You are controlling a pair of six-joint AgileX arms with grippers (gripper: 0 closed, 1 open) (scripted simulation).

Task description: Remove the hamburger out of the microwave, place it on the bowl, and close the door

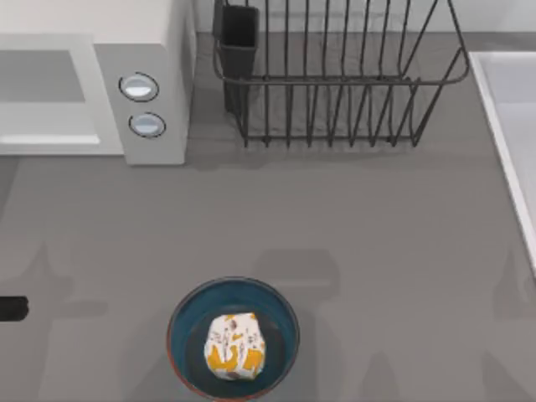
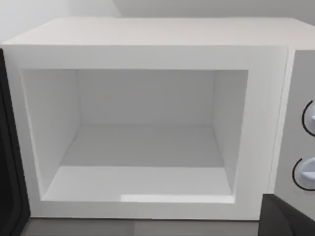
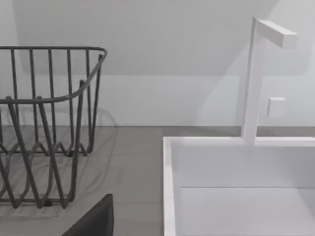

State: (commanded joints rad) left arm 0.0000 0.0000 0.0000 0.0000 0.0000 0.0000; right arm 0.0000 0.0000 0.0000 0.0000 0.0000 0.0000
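Observation:
The hamburger (image 1: 235, 345), white with orange patches, lies inside the blue bowl (image 1: 186, 320) near the table's front edge, a little left of middle. The white microwave (image 1: 155, 50) stands at the back left with two round buttons (image 1: 139, 86) on its panel. Its cavity (image 2: 142, 147) is open and bare. A dark panel (image 2: 7, 147) along one side of the opening appears to be the swung-open door. A dark bit of my left gripper (image 1: 12, 308) pokes in at the table's left edge, level with the bowl and well apart from it. It also shows in its wrist view (image 2: 288, 219), facing the cavity. Part of my right gripper (image 3: 93, 221) shows in its wrist view.
A dark wire dish rack (image 1: 335, 84) stands at the back middle, right of the microwave. A white sink (image 1: 511, 126) with a square tap (image 3: 256, 73) runs along the right edge. Grey tabletop (image 1: 352, 234) stretches between the rack and the bowl.

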